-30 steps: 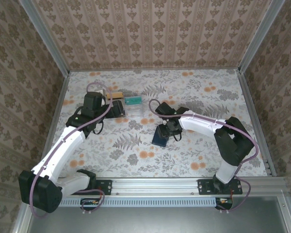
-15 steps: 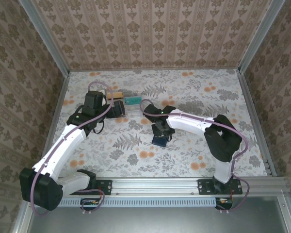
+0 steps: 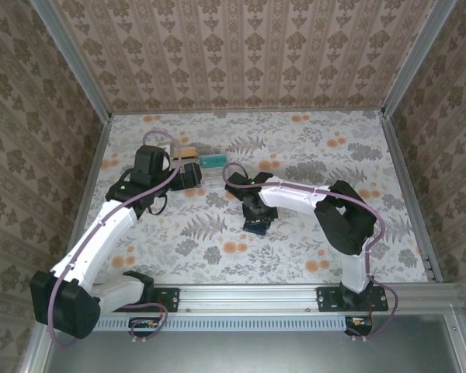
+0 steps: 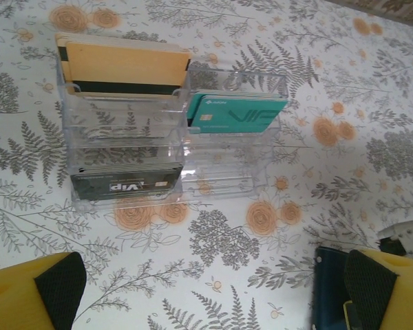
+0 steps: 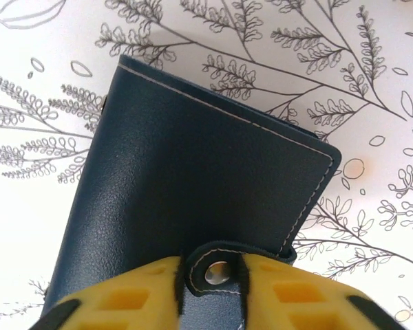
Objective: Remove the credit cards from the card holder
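Right wrist view: the card holder [image 5: 193,179] is a closed navy rectangle of grained, leather-like material with pale stitching, lying flat on the fern-printed table [image 5: 372,82]. The right gripper [image 5: 213,292] has its yellow fingers [image 5: 124,302] closed in on the holder's snap strap [image 5: 215,265]. In the left wrist view, the left gripper [image 4: 217,285] is spread wide and empty before a clear plastic tray [image 4: 220,180] holding a tan card [image 4: 124,65], a teal card [image 4: 237,113] reading "VIP" and a black card [image 4: 127,185] reading "Vip".
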Controlling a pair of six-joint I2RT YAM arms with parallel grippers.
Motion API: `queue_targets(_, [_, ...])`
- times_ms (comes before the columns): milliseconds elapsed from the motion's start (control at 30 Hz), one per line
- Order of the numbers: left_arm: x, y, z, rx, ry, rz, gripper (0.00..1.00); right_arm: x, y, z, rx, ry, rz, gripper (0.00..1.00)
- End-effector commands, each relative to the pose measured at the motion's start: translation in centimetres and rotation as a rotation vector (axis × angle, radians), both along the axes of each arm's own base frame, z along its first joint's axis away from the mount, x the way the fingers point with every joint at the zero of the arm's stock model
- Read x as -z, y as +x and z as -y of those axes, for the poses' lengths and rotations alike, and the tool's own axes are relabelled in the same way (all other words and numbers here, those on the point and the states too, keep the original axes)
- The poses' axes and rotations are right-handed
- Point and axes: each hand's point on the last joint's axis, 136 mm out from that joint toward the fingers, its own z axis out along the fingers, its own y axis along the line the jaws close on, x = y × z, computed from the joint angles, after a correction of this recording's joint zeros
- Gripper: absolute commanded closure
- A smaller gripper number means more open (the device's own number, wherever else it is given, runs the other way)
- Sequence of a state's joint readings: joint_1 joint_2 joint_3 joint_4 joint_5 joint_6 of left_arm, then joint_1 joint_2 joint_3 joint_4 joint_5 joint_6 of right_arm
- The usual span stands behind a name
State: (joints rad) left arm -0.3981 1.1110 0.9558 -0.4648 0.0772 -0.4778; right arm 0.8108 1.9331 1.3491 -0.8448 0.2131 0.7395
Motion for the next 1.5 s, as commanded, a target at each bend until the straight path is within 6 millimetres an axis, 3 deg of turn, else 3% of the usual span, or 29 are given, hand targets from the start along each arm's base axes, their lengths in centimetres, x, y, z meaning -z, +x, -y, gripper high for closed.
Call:
queue_targets(0, [-0.8, -0.6, 1.1, 0.052, -0.055, 0.020, 0.00, 0.8, 0.3, 0.5, -0.003, -0.053, 0.008, 0.82])
queue_targets(167, [0.0, -1.3, 2.6, 0.073, -0.144, -0.035, 0.00, 0.4, 0.5, -0.1, -0.033, -0.028, 0.018, 0.98])
queue_targets(267, [0.9, -1.7, 4.1, 0.092, -0.225, -0.088, 0.03, -0.2, 0.6, -0.4, -0.041, 0.006, 0.042, 1.00])
queue_targets(433, [3.4, -2.9, 6.8, 0.109, -0.292, -0.230, 0.21, -1.8, 0.3, -1.3, -0.072, 0.106, 0.089, 1.00])
queue_targets(567, [5.1, -3.6, 8.5, 0.130, -0.328, -0.312, 0.50, -3.2, 0.2, -2.2, -0.102, 0.208, 0.142, 1.00])
queue_targets(733, [7.0, -4.0, 10.4, 0.117, -0.421, -0.382, 1.00, -3.5, 0.1, -3.4, -0.142, 0.279, 0.157, 1.00])
queue_targets(933, [9.7, -4.5, 12.2, 0.120, -0.471, -0.451, 1.00, -4.0, 0.5, -3.3, -0.129, 0.275, 0.178, 1.00])
queue_targets(1100, [10.1, -4.7, 11.4, 0.100, -0.420, -0.439, 1.00, -5.5, 0.5, -3.1, -0.120, 0.316, 0.226, 1.00])
queue_targets(1400, [7.0, -3.7, 8.2, 0.059, -0.300, -0.317, 0.50, -11.9, 0.2, -6.2, -0.223, 0.549, 0.309, 1.00])
queue_targets(1467, [6.6, -3.6, 7.4, 0.040, -0.287, -0.301, 0.29, -12.5, -0.1, -6.8, -0.244, 0.580, 0.304, 1.00])
